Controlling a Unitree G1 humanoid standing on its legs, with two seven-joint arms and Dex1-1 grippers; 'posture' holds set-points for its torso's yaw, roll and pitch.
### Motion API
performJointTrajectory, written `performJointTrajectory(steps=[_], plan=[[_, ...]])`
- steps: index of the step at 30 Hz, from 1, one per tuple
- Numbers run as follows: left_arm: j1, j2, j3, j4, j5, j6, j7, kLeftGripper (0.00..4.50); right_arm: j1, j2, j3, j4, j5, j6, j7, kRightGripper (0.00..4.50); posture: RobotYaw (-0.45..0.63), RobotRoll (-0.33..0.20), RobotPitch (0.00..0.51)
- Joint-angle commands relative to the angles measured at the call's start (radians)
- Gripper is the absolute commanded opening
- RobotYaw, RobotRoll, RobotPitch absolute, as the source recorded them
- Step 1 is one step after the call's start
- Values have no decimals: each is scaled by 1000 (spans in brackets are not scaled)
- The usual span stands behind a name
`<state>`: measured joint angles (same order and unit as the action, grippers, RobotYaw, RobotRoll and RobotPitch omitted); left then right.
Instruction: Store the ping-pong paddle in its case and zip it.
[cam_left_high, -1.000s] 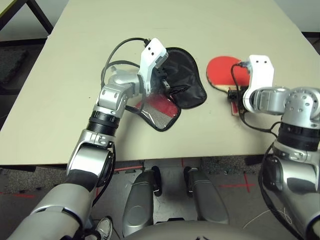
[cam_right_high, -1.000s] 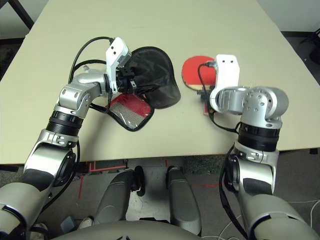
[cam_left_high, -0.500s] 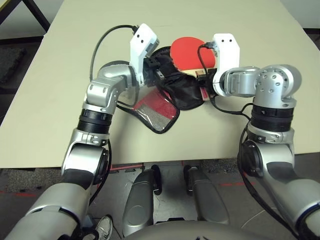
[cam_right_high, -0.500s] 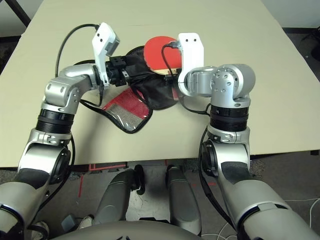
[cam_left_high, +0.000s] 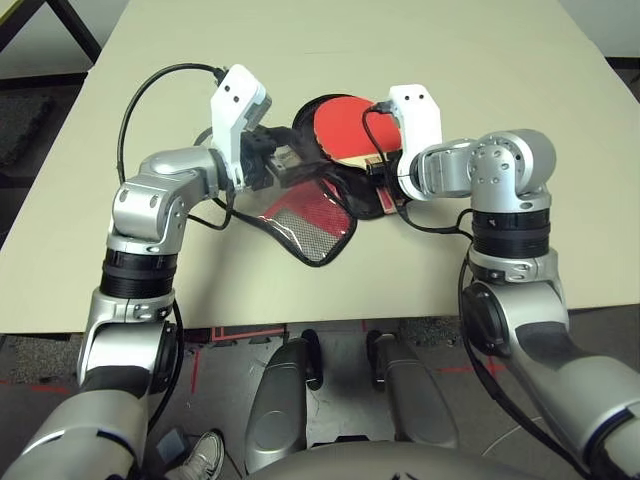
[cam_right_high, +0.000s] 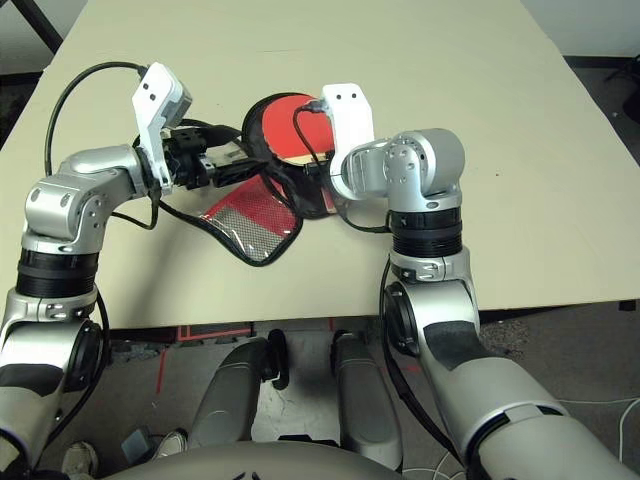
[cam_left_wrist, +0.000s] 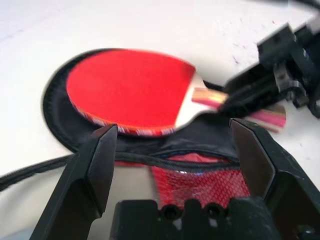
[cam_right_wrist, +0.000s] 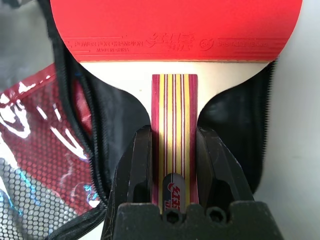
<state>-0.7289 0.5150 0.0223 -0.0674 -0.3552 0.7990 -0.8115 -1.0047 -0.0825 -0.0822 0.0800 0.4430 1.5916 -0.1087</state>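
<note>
The ping-pong paddle (cam_left_high: 338, 128) lies with its red face over the black lining of the opened case (cam_left_high: 345, 185). My right gripper (cam_right_wrist: 175, 165) is shut on the striped wooden handle (cam_right_wrist: 174, 120), just right of the case's mouth. The case's red flap with the black mesh pocket (cam_left_high: 312, 222) is folded out toward me on the table. My left gripper (cam_left_wrist: 173, 129) is open at the case's left edge. Its fingers (cam_left_wrist: 100, 155) stand wide apart, with the zip rim (cam_left_wrist: 165, 156) running between them. The left wrist view also shows the right gripper (cam_left_wrist: 280, 65) on the handle.
The beige table (cam_left_high: 480, 60) stretches far beyond the case. Its front edge (cam_left_high: 330, 322) runs close below the mesh flap. A dark frame leg (cam_left_high: 75, 25) stands off the table's far left corner. Black cables loop over both wrists.
My right gripper has carried the paddle left from the bare table onto the open case. My left arm has moved a little to the left, and is at the case's left edge.
</note>
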Motion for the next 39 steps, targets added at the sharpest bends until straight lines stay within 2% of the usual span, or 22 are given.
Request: performJointTrajectory(steps=[1,3,4,14,16,18,22,24,30,35,39], plan=[[25,10,5,-33,-22,24,17,4500,-30,6,31,25,-29,-44,42,1076,77,0,239],[28,10,7,-38,-27,28,28,4500,-34,7,40,48,-46,-64,61,1076,77,0,239],[30,12,9,-40,-30,29,31,4500,-34,8,46,62,-55,-79,70,1076,114,0,240],[30,17,7,-38,-51,23,52,4500,-38,27,50,151,-125,-197,113,1076,104,0,241],[26,15,3,-30,-51,18,53,4500,-35,27,49,148,-131,-205,119,1821,97,0,240],[22,14,1,-25,-52,15,52,4500,-32,26,48,143,-136,-206,126,2339,93,0,240],[12,12,-3,-13,-50,7,48,4500,-17,16,46,115,-139,-230,147,3835,85,0,236],[-2,21,3,2,-47,-3,44,4500,5,-35,50,45,-120,-242,198,4472,85,0,233],[-44,95,43,96,-26,-59,30,4500,95,-213,5,-110,-52,-413,412,4472,89,0,225],[-51,220,80,209,-3,-122,-6,4500,227,-413,4,-116,-40,-729,699,4472,90,0,225],[4,322,113,269,8,-153,-49,4500,294,-498,2,-82,-50,-876,823,4472,95,0,228]])
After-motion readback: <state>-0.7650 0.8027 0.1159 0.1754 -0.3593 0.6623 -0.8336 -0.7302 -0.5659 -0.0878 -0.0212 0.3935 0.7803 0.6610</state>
